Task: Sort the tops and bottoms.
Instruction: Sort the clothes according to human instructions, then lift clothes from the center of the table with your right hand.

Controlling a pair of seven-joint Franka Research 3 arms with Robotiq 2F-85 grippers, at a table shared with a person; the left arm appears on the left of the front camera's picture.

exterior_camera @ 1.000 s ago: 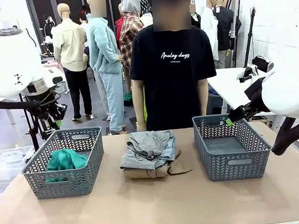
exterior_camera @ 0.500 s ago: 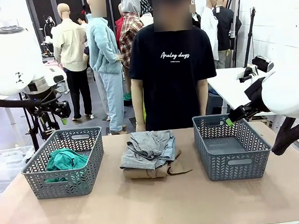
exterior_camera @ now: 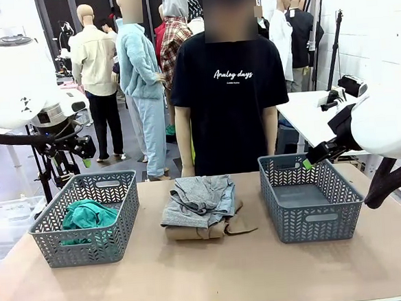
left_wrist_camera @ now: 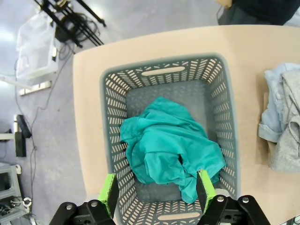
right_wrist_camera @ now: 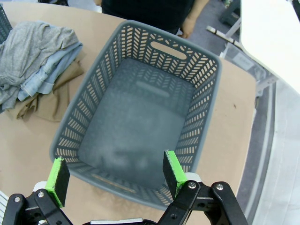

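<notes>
The teal top lies crumpled in the left basket, and the left gripper hangs above it, jaws wide and empty. The right gripper, also wide and empty, hovers over the right basket. Between the 2 baskets is a pile: grey top uppermost, denim bottoms under it, tan top lowest. All look soft and floppy, so I would pinch a thick fold of only 1 garment.
</notes>
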